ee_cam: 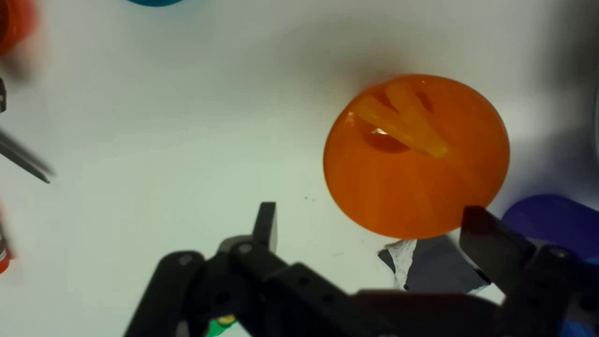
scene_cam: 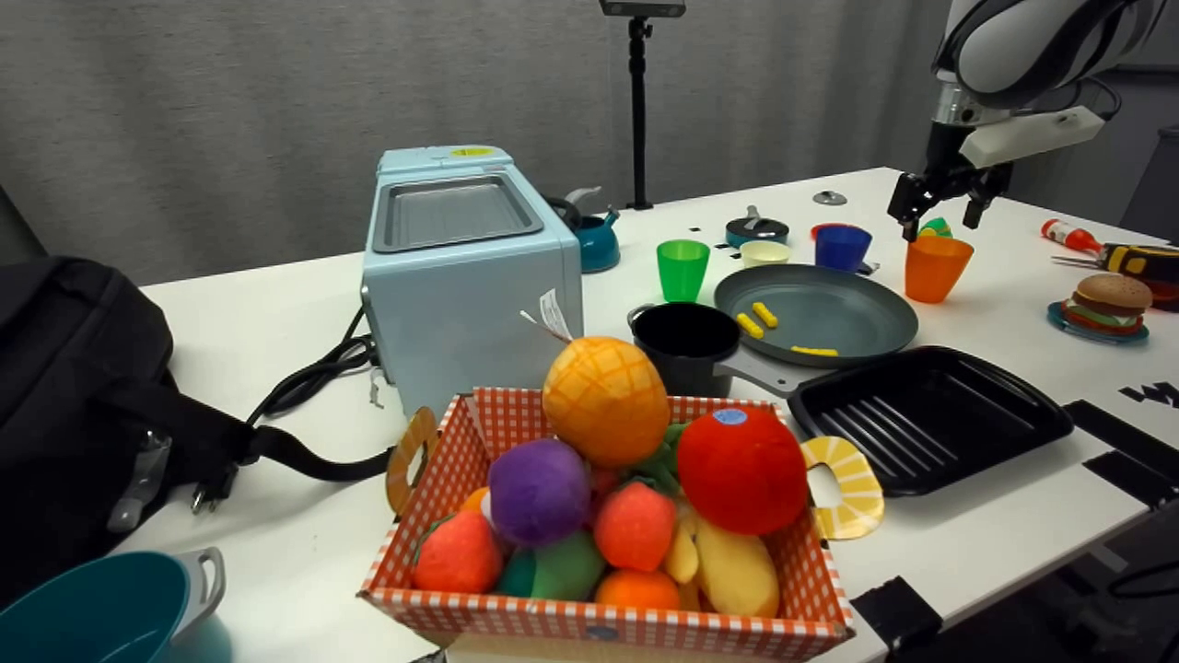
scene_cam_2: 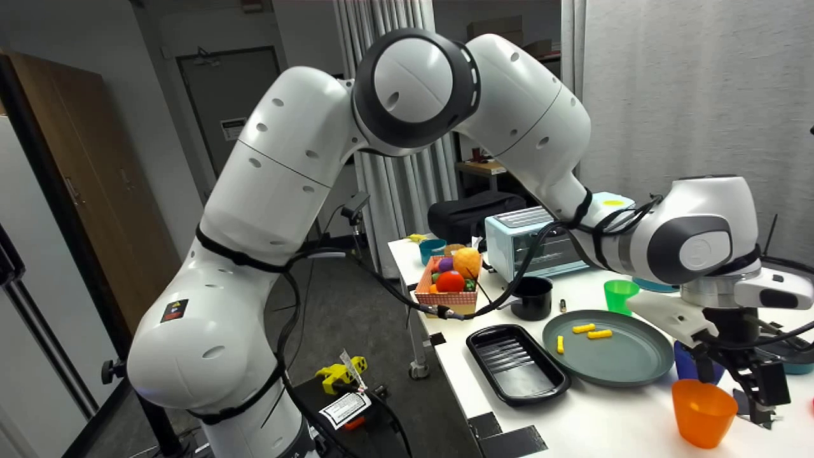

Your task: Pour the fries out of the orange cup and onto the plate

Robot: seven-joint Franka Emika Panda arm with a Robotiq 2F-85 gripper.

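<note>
The orange cup stands upright on the table beside the plate; it also shows in an exterior view. In the wrist view the orange cup holds at least two fries. Several yellow fries lie on the plate, also seen in an exterior view on the plate. My gripper is open and empty, pointing down close to the cup's rim. In the wrist view my gripper has its right fingertip overlapping the cup's edge; the cup is not squarely between the fingers.
A blue cup stands right beside the orange cup, near the plate. A green cup and a black pot are on the plate's far side. A black ridged tray lies by the plate. A toy burger sits near the orange cup.
</note>
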